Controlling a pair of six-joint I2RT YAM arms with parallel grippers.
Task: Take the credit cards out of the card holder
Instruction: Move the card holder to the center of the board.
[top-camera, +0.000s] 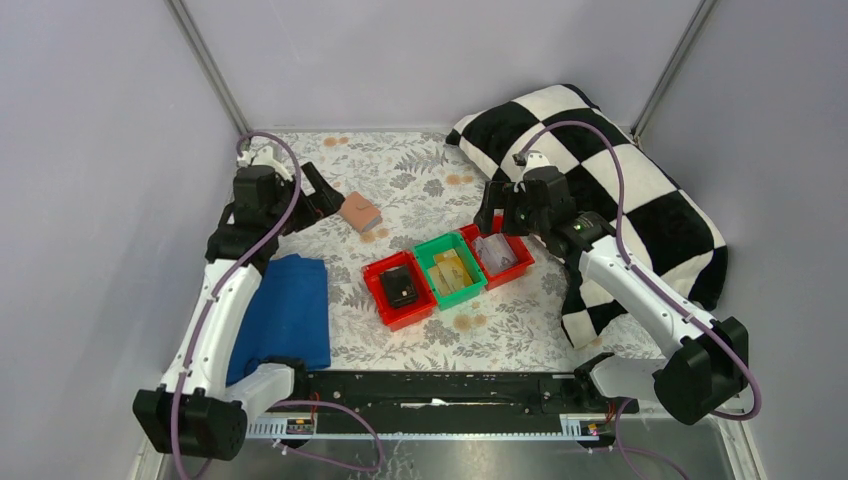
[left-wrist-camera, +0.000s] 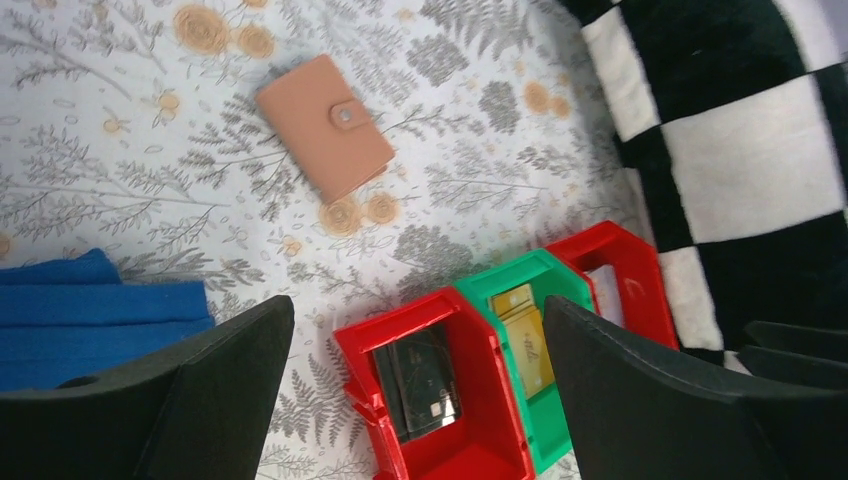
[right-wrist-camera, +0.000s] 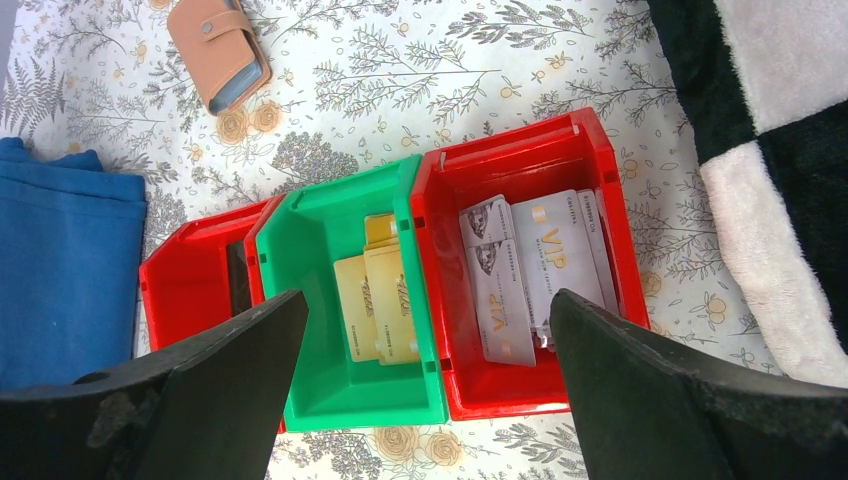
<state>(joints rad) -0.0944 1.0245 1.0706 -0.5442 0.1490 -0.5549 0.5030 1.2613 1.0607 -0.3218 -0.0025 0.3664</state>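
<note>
While left hand gapes, card holder lies closed.

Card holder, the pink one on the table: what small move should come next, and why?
Likely lower the left gripper onto the card holder and close on it. It lies snapped shut on the table with nothing touching it, the credit cards only showing at one edge, and the left gripper is open, empty and nearer than the right gripper.

Card holder shut, jaws wide, possibly yellow cards in green bin
</note>
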